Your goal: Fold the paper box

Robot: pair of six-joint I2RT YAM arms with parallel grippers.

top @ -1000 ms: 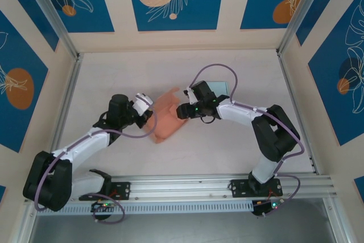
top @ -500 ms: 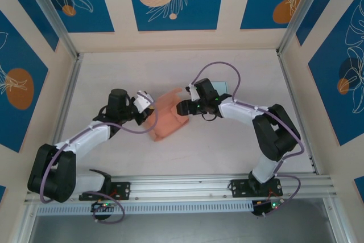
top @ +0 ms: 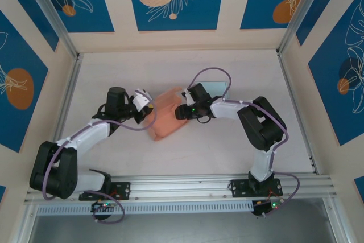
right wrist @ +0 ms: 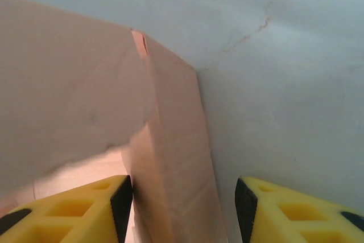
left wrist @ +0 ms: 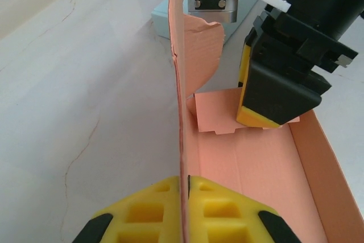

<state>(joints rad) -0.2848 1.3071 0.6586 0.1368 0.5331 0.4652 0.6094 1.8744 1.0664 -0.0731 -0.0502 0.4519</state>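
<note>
The paper box (top: 165,116) is salmon-pink card, half folded, lying mid-table between both arms. My left gripper (top: 150,110) is at the box's left side. In the left wrist view that gripper (left wrist: 185,181) is shut on the box's upright side wall (left wrist: 181,112), with the box floor (left wrist: 256,169) to the right. My right gripper (top: 181,111) reaches in from the box's right side. In the right wrist view it (right wrist: 183,197) stands open astride a pink wall (right wrist: 170,157), which lies against the left finger (right wrist: 96,203) and stands well apart from the right one.
A pale blue flat piece (top: 215,88) lies on the table just behind the right gripper; it is also seen as a blue corner (left wrist: 165,21) in the left wrist view. Metal frame posts and patterned walls ring the white table (top: 114,66).
My left gripper has barely moved, with the box wall in it. The right arm's elbow has drawn in leftward, and the right jaws widened and then narrowed round the box's wall.
</note>
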